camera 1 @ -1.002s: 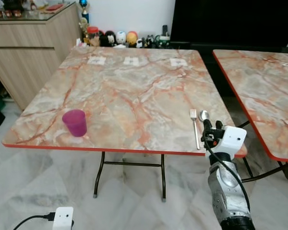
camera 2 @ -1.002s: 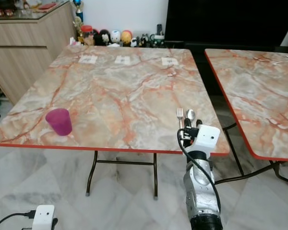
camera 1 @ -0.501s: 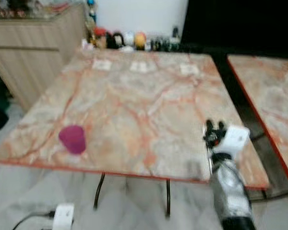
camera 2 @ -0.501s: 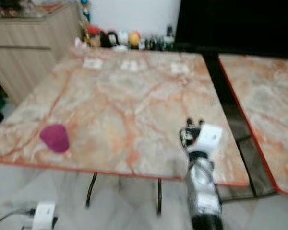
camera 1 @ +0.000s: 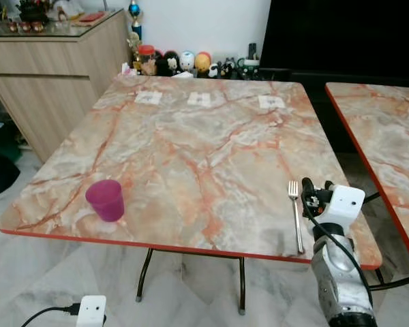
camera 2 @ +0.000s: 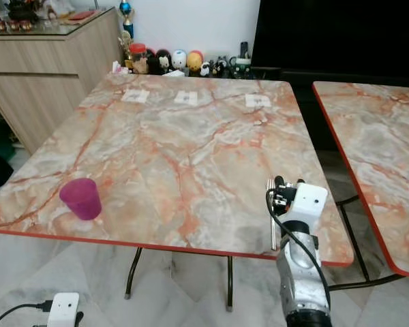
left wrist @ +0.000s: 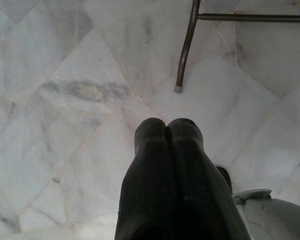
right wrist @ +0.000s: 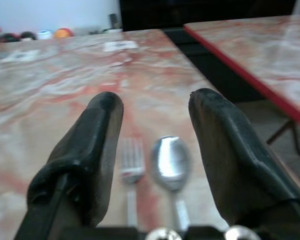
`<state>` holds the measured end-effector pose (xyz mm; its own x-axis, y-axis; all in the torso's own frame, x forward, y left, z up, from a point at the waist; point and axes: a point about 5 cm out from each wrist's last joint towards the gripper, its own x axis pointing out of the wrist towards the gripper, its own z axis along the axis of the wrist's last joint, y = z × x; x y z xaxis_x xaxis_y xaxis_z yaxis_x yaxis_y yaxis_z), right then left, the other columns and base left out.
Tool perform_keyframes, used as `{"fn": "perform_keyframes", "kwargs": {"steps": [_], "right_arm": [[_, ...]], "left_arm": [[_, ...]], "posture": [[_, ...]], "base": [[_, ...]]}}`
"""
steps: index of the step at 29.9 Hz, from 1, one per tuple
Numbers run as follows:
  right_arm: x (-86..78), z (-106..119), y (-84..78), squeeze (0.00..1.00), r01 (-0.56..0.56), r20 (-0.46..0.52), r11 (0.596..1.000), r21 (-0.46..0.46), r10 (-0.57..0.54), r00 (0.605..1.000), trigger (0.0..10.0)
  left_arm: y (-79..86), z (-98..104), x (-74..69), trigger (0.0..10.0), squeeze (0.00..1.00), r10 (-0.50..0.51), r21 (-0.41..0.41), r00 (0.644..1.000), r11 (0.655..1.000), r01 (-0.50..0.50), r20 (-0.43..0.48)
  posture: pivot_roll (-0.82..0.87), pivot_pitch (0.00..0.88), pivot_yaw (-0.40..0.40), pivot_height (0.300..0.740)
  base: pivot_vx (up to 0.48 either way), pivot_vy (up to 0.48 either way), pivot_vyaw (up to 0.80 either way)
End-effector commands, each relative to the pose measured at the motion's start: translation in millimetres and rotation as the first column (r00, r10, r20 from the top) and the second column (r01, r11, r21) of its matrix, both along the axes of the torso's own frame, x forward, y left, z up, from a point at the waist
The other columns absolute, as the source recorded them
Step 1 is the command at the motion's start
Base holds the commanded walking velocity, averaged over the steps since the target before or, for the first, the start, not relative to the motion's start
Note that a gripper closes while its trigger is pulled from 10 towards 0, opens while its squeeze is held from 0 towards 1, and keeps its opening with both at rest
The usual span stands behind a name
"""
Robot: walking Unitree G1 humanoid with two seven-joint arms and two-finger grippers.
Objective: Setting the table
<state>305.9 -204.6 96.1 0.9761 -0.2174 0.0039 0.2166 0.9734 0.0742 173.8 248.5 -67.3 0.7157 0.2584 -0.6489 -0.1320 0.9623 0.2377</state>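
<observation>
A silver fork (camera 1: 295,212) lies near the front right edge of the marble table (camera 1: 204,143), with a spoon (right wrist: 171,162) beside it on its right. My right gripper (camera 1: 307,193) hovers open just above the handles of both; in the right wrist view the fork (right wrist: 131,172) and spoon show between the spread fingers. A purple cup (camera 1: 105,199) stands upright near the table's front left corner. My left gripper (left wrist: 166,129) hangs shut over the marble floor beside a table leg.
A second marble table (camera 1: 382,129) stands to the right across a narrow gap. Three paper labels (camera 1: 199,99) lie along the far edge. A wooden cabinet (camera 1: 48,82) stands at back left, with figurines (camera 1: 184,63) along the wall. The white housing of my left gripper is above the floor.
The camera shifted and passed through blur, so the table sits differently in view. My right gripper stays over the fork and spoon; the spoon is now behind it in the eye views.
</observation>
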Motion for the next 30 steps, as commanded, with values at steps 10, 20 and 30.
{"fn": "perform_keyframes", "kwargs": {"steps": [10,20,30], "right_arm": [[18.9,-9,-12.6,0.0,0.002,-0.166,0.999,0.054,0.007,0.986,10.0],[14.1,-22,-13.1,0.0,0.053,-0.223,0.993,0.108,-0.028,0.975,10.0],[8.1,-30,-17.3,0.0,0.036,-0.255,0.993,0.116,-0.005,0.967,10.0]], "left_arm": [[2.7,0,-0.8,10.0,0.0,0.008,0.005,1.0,1.0,-0.008,-0.004],[4.8,-2,-7.8,10.0,0.0,0.01,0.011,1.0,1.0,-0.01,-0.017],[6.3,0,-4.9,10.0,0.0,0.002,0.016,1.0,1.0,-0.001,-0.011]], "posture": [[0.01,0.0,-0.001,0.74],[0.04,0.0,-0.002,0.74],[0.02,0.0,0.011,0.74]], "base": [[0.0,0.0,0.0],[0.0,0.0,0.0],[0.0,0.0,0.0]]}}
